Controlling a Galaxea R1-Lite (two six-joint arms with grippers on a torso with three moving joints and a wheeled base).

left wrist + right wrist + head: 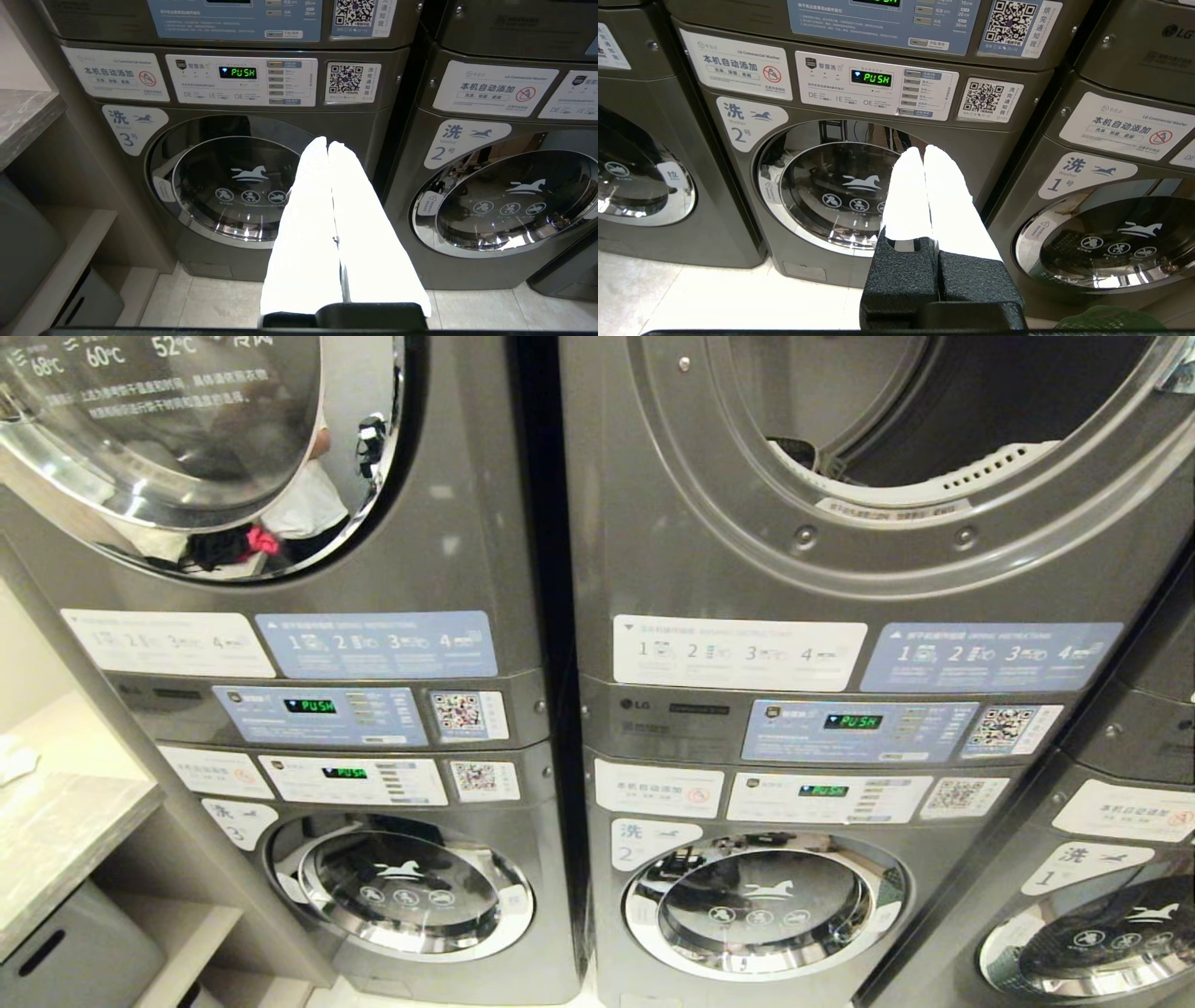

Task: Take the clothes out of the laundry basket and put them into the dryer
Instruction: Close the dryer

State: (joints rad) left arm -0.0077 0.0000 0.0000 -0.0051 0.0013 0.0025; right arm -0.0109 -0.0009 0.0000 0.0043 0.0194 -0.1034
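Both my left gripper and right gripper hang pinched shut and empty before the washers, nothing being lifted yet, while the open dryer drum waits above and a green edge, maybe the laundry basket, sits low beside my right arm.

Machines showing dark grey metallic, chrome door rims. Instr. labels reading blue + white w/ black QR squares. Displays glowing green "PUSH". Both grippers' fingers showing plain white, right base textured black. Tabletop looking grey marbled. Floor showing pale tile. Green bit peeking at right wrist view edge.
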